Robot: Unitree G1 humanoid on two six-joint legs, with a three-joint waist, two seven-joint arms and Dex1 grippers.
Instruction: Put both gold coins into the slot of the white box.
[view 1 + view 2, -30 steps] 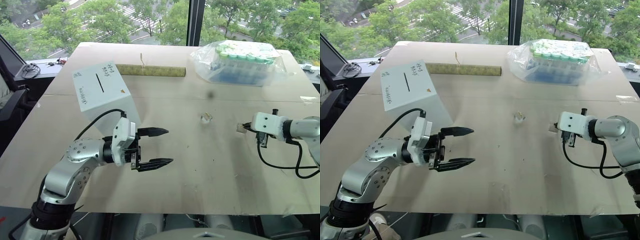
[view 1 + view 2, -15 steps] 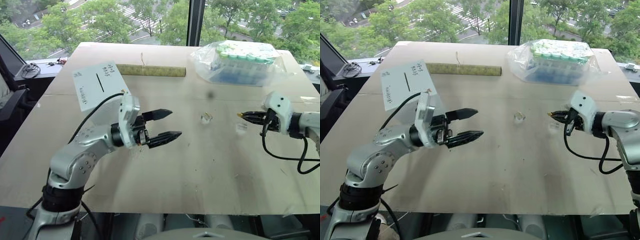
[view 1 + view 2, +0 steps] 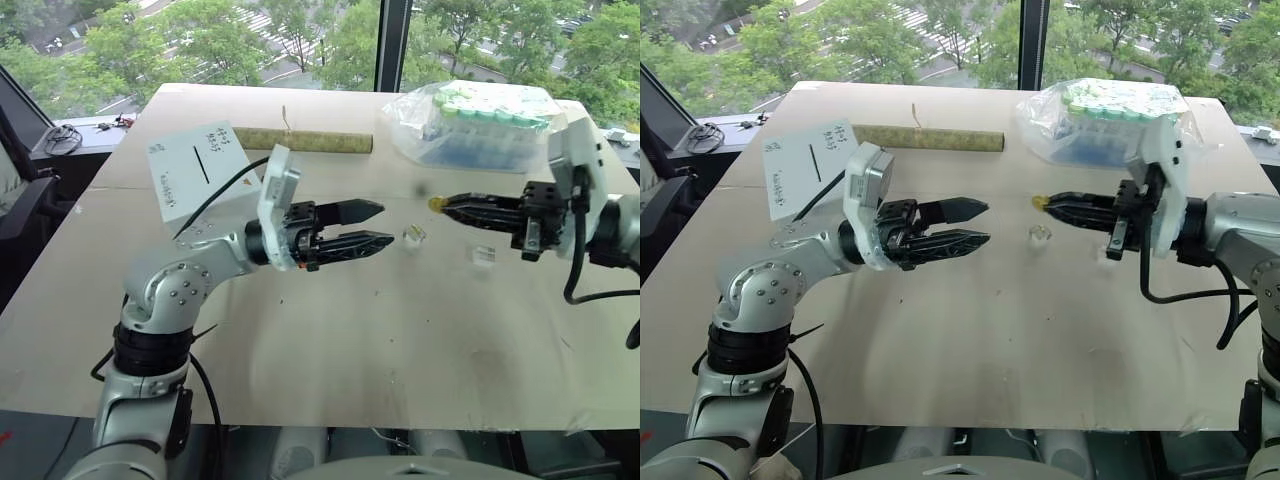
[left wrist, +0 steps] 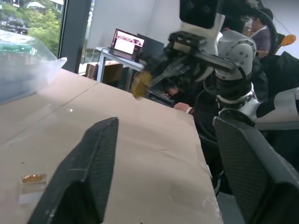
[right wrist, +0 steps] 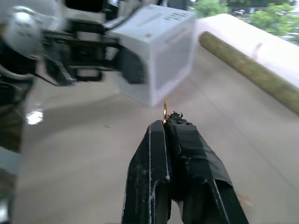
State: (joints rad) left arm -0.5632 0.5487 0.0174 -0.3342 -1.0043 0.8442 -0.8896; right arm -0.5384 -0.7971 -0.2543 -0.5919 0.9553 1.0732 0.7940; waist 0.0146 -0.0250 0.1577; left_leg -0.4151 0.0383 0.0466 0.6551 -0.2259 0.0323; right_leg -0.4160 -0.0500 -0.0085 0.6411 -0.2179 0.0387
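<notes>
The right hand [image 3: 440, 204] is raised above the middle of the counter [image 3: 400, 330], its two black fingers pressed together on a gold coin [image 3: 435, 204] that sticks out edge-on at their tips. It points level toward the left hand [image 3: 385, 225], which faces it from just across a short gap; the left hand's fingers stand a little apart with nothing between them.

The second gold coin [image 4: 32, 178] lies flat on the counter on a small clear plastic piece [image 3: 412, 235], below and between the two hands. Another clear piece [image 3: 485, 256] sits just beside the right hand's fingers, lower down on the counter.

The white box [image 3: 190, 170] stands behind the left arm near the counter's left edge, its slot [image 3: 201, 165] on the tilted upper face. A long greenish roll [image 3: 300, 141] lies along the far side, and a clear bag of green-capped tubes [image 3: 480, 125] fills the far right corner. The near half of the counter is bare, open surface out to its front edge.
</notes>
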